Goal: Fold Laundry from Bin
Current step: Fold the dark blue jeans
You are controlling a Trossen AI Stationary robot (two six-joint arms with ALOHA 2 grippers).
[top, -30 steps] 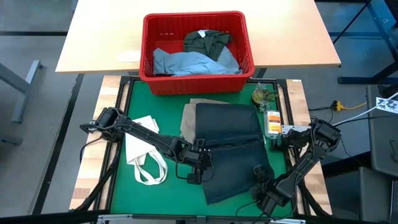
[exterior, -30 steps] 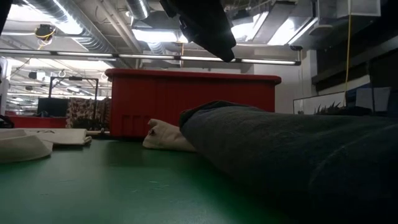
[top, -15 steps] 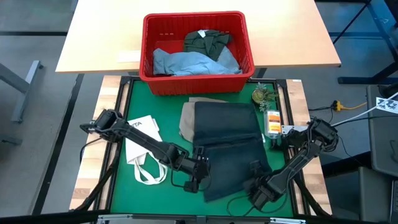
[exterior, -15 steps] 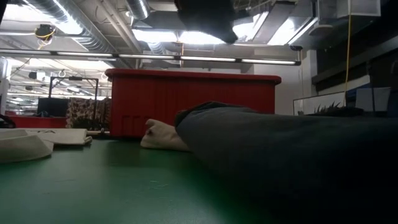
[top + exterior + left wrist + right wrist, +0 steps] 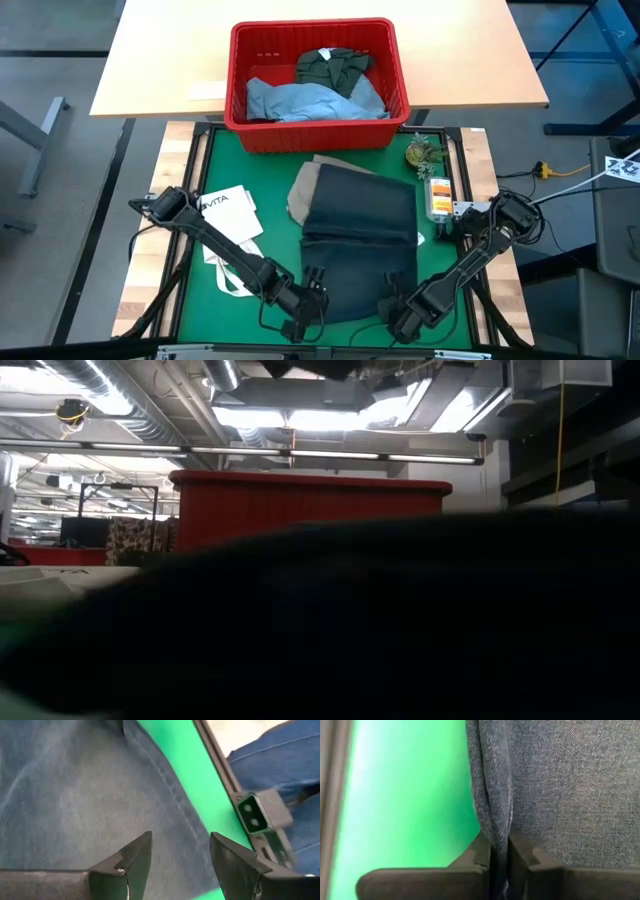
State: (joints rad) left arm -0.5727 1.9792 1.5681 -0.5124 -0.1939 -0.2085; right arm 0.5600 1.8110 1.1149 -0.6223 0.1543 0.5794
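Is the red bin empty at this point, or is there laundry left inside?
Not empty. In the high view the red bin holds a light blue garment and a dark olive-green piece.

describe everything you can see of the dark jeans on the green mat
The dark jeans are navy denim, folded into a roughly rectangular stack lying flat on the green mat, in front of the red bin. Their far edge overlaps beige trousers. At the near edge, the right tool is shut on a doubled fold of the fabric, while the left tool stands open over the denim near a stitched seam. The cloth bulges close enough to fill the low view.
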